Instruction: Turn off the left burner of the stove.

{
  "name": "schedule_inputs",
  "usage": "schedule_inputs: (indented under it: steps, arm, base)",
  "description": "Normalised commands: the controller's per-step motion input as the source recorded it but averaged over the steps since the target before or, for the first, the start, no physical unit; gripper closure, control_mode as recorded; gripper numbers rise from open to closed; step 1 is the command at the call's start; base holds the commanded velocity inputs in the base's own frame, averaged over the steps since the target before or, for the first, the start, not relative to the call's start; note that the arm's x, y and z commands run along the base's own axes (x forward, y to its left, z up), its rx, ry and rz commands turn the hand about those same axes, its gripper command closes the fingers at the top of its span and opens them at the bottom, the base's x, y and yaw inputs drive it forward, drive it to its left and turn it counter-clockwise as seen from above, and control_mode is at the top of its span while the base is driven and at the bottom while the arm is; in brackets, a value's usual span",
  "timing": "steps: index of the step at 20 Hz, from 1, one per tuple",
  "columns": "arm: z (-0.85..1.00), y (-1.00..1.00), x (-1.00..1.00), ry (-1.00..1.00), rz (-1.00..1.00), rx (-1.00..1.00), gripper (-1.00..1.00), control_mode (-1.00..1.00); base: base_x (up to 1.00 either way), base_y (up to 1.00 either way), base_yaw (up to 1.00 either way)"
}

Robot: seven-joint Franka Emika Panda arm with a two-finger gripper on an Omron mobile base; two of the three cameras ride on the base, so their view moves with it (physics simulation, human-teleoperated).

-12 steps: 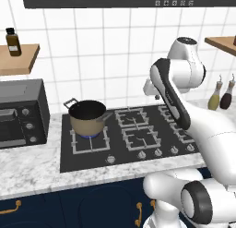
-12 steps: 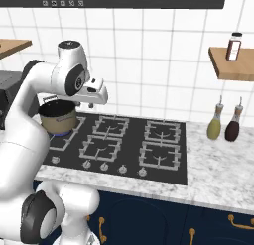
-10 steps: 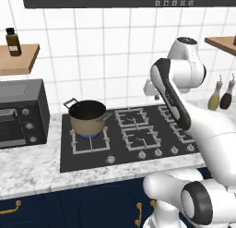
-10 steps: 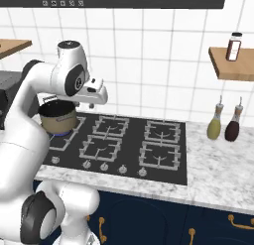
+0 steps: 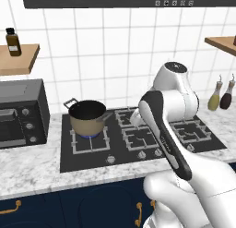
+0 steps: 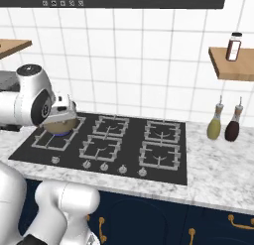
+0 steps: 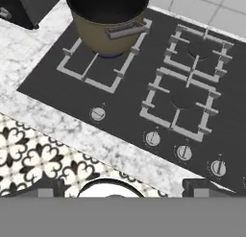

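The black stove [image 5: 138,146] has its big left burner [image 7: 93,70] lit: a blue flame shows under the brown pot [image 7: 108,15] standing on the grate. A row of silver knobs runs along the stove's front edge, and the leftmost knob [image 7: 98,114] sits just before the left burner [image 5: 90,140]. My gripper [image 7: 126,188] hangs open above the stove's front edge, looking down on the knobs with its fingertips [image 7: 45,188] wide apart and nothing between them. From the right base camera my hand [image 6: 64,109] partly covers the pot [image 6: 58,126].
A black countertop oven [image 5: 18,114] stands left of the stove. Two bottles [image 5: 220,95] stand on the counter at the right. Wooden shelves hang on both sides, each carrying a bottle [image 5: 13,41]. The other knobs [image 7: 184,152] lie to the right of the leftmost one.
My arm has swung left and down over the stove, bringing the hand closer to the pot. Stove, pot and flame are as before.
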Motion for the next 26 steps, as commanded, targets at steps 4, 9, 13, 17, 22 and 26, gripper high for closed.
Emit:
schedule_inputs:
  steps: [4, 9, 13, 17, 22, 26]
  arm:
    - [-0.90, 1.00, -0.28, 0.09, 0.57, -0.19, -1.00, -1.00]
    - [-0.59, 0.68, 0.13, 0.17, 0.34, -0.26, -1.00, -1.00]
    - [-0.20, 0.18, 0.57, 0.07, 0.04, -0.05, -1.00, -1.00]
    - [-0.36, 0.00, 0.66, 0.04, 0.00, 0.00, -1.00, -1.00]
    - [-0.42, 0.09, 0.20, 0.12, 0.02, 0.00, -1.00, -1.00]
    - [-0.46, 0.24, 0.15, 0.07, 0.00, 0.00, -1.00, -1.00]
  base:
    - [0.00, 0.00, 0.00]
    - [0.00, 0.00, 0.00]
    - [0.00, 0.00, 0.00]
    - [0.00, 0.00, 0.00]
    - [0.00, 0.00, 0.00]
    - [0.00, 0.00, 0.00]
